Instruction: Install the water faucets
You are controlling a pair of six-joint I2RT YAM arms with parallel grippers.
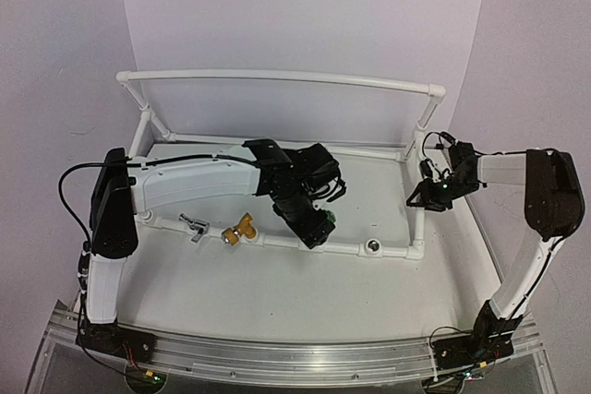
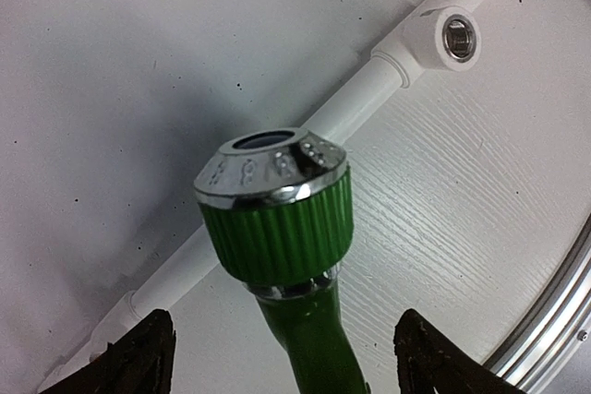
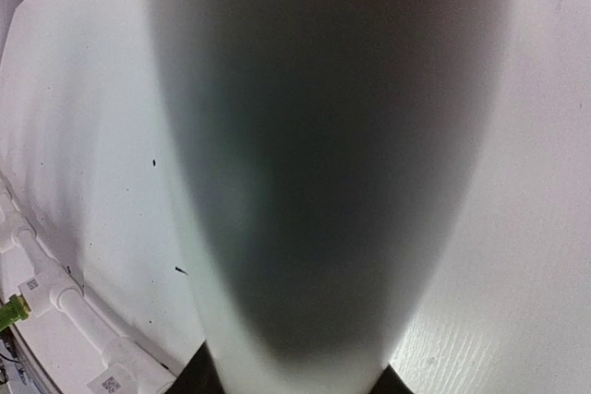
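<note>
- We see the left gripper (image 2: 284, 343) reaching over the front pipe (image 1: 277, 241) of the white pipe frame (image 1: 277, 76). Its jaws are apart, with one finger on each side of the green faucet (image 2: 277, 228) and a gap showing on both sides
- The green faucet is just above the front pipe, its ribbed collar and chrome end pointing up toward the wrist camera. We cannot tell whether its other end is in a socket
- The brass-yellow faucet (image 1: 239, 229) sits at the front pipe to the left of that gripper, and the silver faucet (image 1: 193, 226) is near it, further left
- An open metal-lined socket (image 1: 373, 246) lies in the pipe to the gripper's right
- The right gripper (image 1: 428, 195) is clamped on the frame's right-hand post (image 1: 418, 226), which fills its wrist view as a blur
- The frame rests on the white table (image 1: 277, 302)
</note>
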